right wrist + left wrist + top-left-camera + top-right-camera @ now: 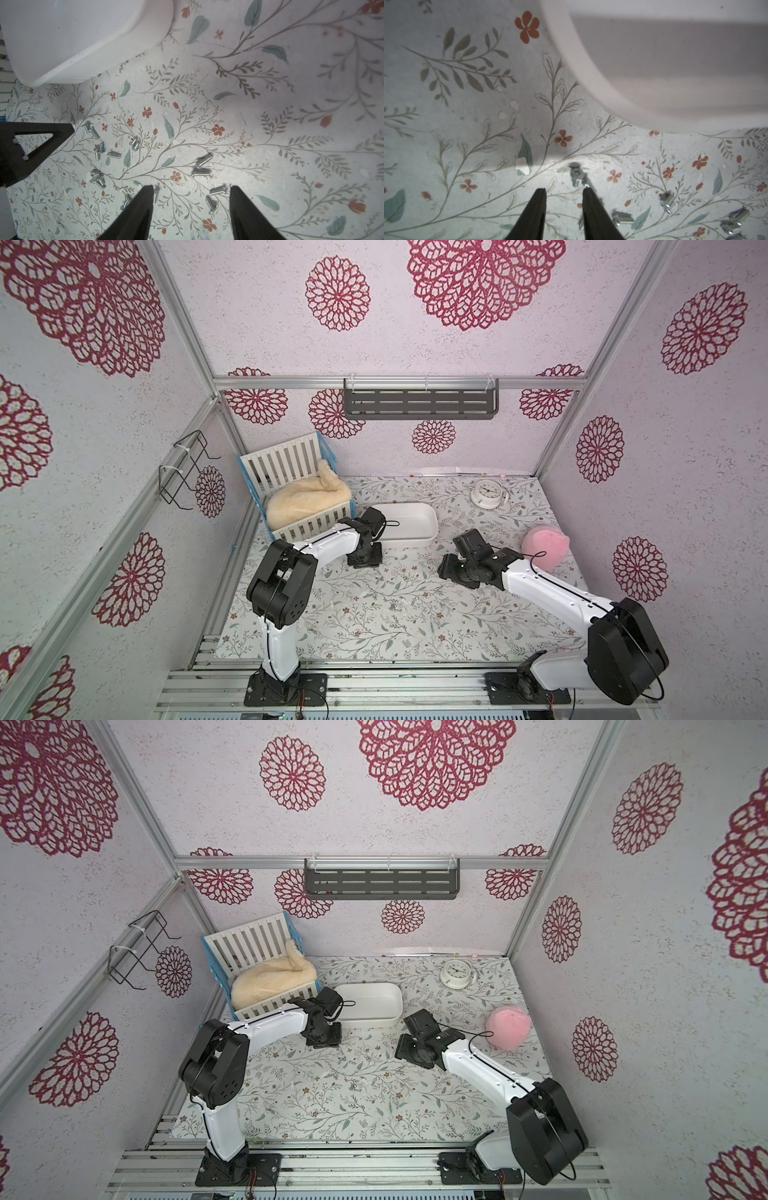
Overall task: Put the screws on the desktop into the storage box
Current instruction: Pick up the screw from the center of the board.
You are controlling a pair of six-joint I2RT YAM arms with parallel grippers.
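Several small silver screws [200, 172] lie scattered on the leaf-printed desktop [457, 614], seen as specks [392, 605] in both top views. The white storage box [415, 542] stands behind them, and no screw shows inside it. My left gripper [563, 190] hangs low over the desktop near the box's front left corner [602, 87]. It is open with nothing between its fingers, and one screw [576, 175] lies just past a fingertip. My right gripper [191, 187] is open wide over the screws, with two screws [217, 190] lying on the desktop between its fingers.
A white slatted crib holding a cream plush [307, 497] stands left of the box. A white clock [486, 492] lies at the back right. A pink fuzzy ball [544, 549] sits beside the right arm. The left gripper's finger [41, 143] shows in the right wrist view.
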